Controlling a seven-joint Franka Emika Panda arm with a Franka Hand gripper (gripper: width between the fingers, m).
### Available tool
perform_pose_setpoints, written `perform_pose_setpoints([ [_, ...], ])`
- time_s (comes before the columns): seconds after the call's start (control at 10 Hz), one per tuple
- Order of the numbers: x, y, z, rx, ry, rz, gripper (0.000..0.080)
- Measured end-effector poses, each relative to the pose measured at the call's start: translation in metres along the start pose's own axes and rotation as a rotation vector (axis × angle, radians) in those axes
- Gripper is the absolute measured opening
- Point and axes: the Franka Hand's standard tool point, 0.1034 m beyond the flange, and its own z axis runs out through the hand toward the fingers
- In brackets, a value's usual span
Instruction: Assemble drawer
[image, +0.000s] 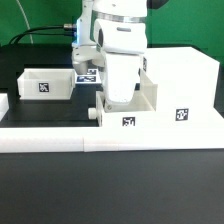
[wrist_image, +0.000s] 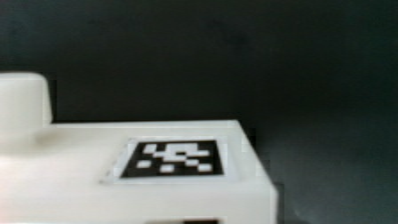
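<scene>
White arm (image: 118, 45) reaches into drawer case (image: 150, 108).

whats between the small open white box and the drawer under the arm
Bare black table between box and drawer; the exterior view shows it.

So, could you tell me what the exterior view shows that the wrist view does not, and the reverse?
Only the exterior view shows the arm, the tool lowered at a tagged white piece, the large white box and a shallow white tray. Only the wrist view shows one marker tag close up on a white surface, beside a rounded white shape. Both show white tagged parts on the dark table. Neither shows whether the tool is open.
</scene>
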Motion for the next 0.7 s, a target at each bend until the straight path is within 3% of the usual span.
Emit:
perform_pose_setpoints([
  [0.7,0.0019,-0.0004,0.0007,-0.015,-0.002,-0.042,0.0044],
])
